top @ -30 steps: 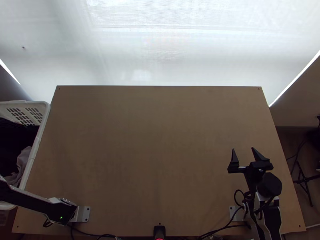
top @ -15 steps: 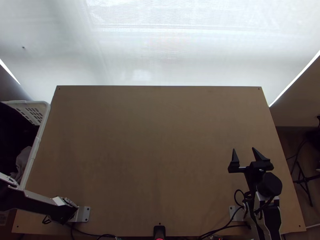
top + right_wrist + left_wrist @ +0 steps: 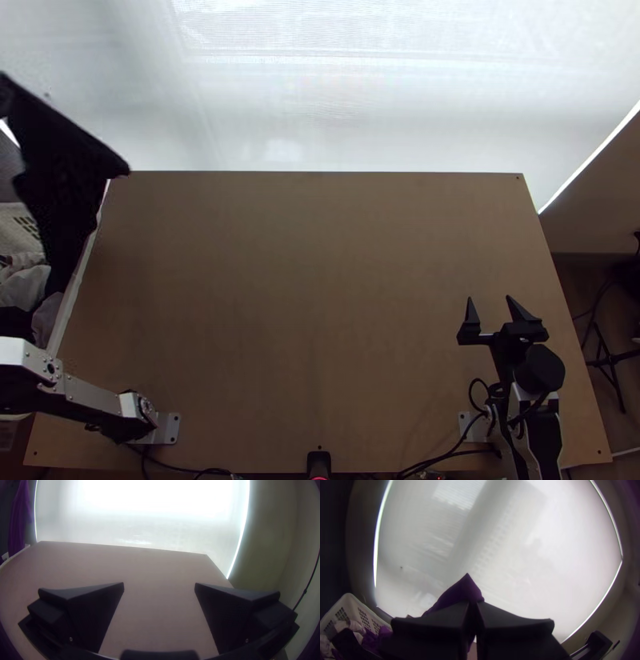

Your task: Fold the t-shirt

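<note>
Fetching the t-shirt [image 3: 64,184] seems in hand: top view, it hangs over the laundry basket [image 3: 18,226]. Left wrist view: the left gripper [image 3: 472,604] clamps it, fingers together. Right wrist view: the right gripper [image 3: 159,586], fingers apart. Next, likely: spread it beside the basket.

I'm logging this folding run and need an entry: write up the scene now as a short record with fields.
Held item: dark cloth, hanging loose, not spread or folded; which part is pinched I cannot tell
Left gripper: shut on the cloth
Right gripper: open, nothing between its fingers, above the table's near right part
Cloth's place: in the air by the table's left edge, over the basket
Basket: white, beside the table, with light and dark cloths inside
Fold status: not begun
</note>
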`<move>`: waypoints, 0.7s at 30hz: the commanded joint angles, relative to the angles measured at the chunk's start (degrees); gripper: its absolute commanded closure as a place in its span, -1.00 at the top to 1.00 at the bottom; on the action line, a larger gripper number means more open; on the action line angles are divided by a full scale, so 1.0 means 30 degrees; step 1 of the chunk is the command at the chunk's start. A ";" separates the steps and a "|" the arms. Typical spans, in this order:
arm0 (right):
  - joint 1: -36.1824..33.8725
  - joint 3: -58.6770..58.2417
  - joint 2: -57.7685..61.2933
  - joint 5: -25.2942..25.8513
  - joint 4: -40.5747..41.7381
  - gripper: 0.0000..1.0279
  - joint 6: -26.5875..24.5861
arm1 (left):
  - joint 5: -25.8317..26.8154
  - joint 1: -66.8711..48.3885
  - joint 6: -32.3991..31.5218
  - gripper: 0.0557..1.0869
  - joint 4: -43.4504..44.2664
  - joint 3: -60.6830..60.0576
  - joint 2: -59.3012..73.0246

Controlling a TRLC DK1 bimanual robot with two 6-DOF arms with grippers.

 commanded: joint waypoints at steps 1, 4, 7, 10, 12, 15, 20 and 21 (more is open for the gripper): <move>-0.0088 -0.0002 0.0008 0.0015 0.0002 0.92 0.0150 | -0.1396 -0.5716 -0.0382 -0.93 -0.1028 -0.0713 -0.0141; -0.0117 -0.0002 0.0008 0.0015 0.0002 0.92 0.0150 | -0.2304 -0.8382 -0.0118 -0.93 -0.2112 -0.2207 -0.0082; -0.0381 -0.0002 0.0008 0.0015 0.0002 0.92 0.0384 | -0.3359 -1.1546 0.0233 -0.93 -0.1585 -0.6133 -0.0141; -0.0469 -0.0002 0.0008 0.0015 -0.0028 0.92 0.0531 | -0.3593 -1.3685 0.0145 -0.93 0.0349 -0.9619 -0.0375; -0.0498 -0.0002 0.0008 0.0015 -0.0028 0.92 0.0560 | -0.3886 -1.5501 0.0058 -0.93 0.2165 -1.1904 -0.0492; -0.0498 -0.0002 0.0008 0.0015 -0.0028 0.92 0.0560 | -0.3886 -1.7054 -0.0030 -0.93 0.3601 -1.3369 -0.0375; -0.0498 -0.0002 -0.0022 0.0015 0.0002 0.92 0.0560 | -0.4238 -2.0013 -0.0528 -0.93 0.5740 -1.4570 0.1353; -0.0557 -0.0002 -0.0022 0.0015 0.0002 0.92 0.0560 | -0.4297 -2.0599 -0.0528 -0.93 0.6003 -1.4629 0.1793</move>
